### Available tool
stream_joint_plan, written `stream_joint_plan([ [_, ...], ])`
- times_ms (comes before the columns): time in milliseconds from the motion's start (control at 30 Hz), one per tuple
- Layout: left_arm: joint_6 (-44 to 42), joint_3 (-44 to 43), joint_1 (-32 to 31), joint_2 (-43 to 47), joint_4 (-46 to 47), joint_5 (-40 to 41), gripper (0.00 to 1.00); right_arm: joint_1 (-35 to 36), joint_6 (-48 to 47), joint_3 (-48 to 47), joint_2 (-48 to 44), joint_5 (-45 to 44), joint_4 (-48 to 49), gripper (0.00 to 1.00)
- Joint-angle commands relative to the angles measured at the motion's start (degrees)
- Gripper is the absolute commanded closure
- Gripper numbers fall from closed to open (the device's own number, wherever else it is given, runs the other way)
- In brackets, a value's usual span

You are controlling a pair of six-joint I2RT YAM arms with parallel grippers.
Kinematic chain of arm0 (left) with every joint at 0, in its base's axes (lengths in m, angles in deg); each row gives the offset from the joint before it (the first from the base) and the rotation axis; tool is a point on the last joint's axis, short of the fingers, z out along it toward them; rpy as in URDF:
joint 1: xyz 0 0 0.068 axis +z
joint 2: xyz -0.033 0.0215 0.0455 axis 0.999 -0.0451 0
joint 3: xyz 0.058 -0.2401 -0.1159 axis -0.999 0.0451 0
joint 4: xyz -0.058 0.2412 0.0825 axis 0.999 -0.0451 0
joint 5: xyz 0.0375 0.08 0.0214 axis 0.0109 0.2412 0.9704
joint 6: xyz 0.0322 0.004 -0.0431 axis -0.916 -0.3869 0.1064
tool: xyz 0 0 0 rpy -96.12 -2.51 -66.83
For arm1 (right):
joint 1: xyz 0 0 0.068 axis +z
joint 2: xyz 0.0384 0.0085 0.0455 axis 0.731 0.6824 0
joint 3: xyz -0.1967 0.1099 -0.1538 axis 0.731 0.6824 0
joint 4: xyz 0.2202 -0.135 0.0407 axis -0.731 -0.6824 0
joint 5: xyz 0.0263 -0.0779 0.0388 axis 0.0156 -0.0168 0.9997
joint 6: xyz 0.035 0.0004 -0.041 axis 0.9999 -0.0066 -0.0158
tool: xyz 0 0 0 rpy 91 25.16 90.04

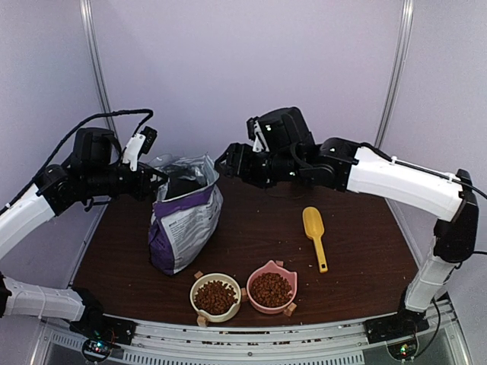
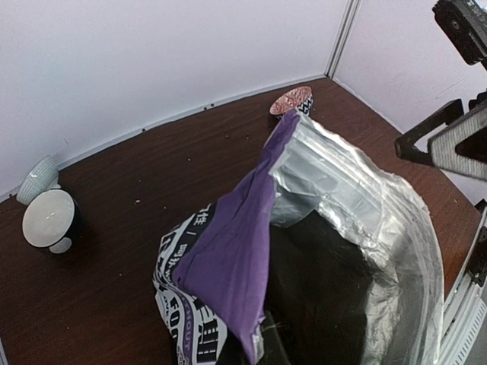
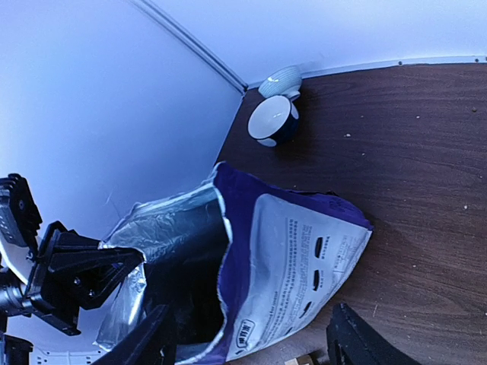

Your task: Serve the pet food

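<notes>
The purple pet food bag (image 1: 186, 224) stands open at the table's left-middle. Its dark inside hides any kibble in both wrist views. Brown kibble fills the cream bowl (image 1: 215, 296) and the pink bowl (image 1: 272, 289) at the front. My left gripper (image 1: 156, 182) is shut on the bag's left rim; the purple edge (image 2: 228, 258) runs into its jaws (image 2: 262, 338). My right gripper (image 1: 228, 163) is open and empty, just above and right of the bag's mouth. Its fingers (image 3: 152, 342) point towards the bag (image 3: 304, 266) without touching it.
A yellow scoop (image 1: 314, 232) lies on the table right of the bag, empty. Two small cups (image 2: 49, 220) (image 2: 36, 179) stand by the back wall; they also show in the right wrist view (image 3: 272, 119). A copper-coloured cup (image 2: 291, 100) sits at the far corner.
</notes>
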Motion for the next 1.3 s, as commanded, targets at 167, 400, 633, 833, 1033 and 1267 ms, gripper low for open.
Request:
stream_joint_plan([
  [167, 0.11, -2.53, 0.49, 1.35, 5.0, -0.6, 1.0, 2.69, -0.87, -9.47, 7.97, 2.91, -7.52, 0.64],
  [400, -0.23, -5.28, 0.49, -0.98, 6.41, -2.54, 1.0, 1.77, -6.63, -18.43, 11.31, 1.18, -8.17, 1.0],
  [633, -0.44, -17.72, -0.08, -9.32, 9.05, -8.02, 1.0, -3.62, -13.51, -30.74, 15.67, 4.19, -5.43, 1.0],
  [833, 1.34, -26.68, -3.87, -17.13, 10.83, -9.36, 1.0, -7.66, -19.53, -32.12, 17.41, 15.05, -0.52, 1.0],
  [1033, 3.52, -34.34, -10.11, -25.24, 12.7, -7.81, 1.0, -9.6, -24.77, -33.48, 19.55, 19.59, -3.48, 1.0],
  [1267, 12.29, -31.05, -13.06, -28.23, 20.32, -0.74, 1.0, -10.31, -26.26, -32.34, 22.32, 21.6, -4.64, 0.99],
])
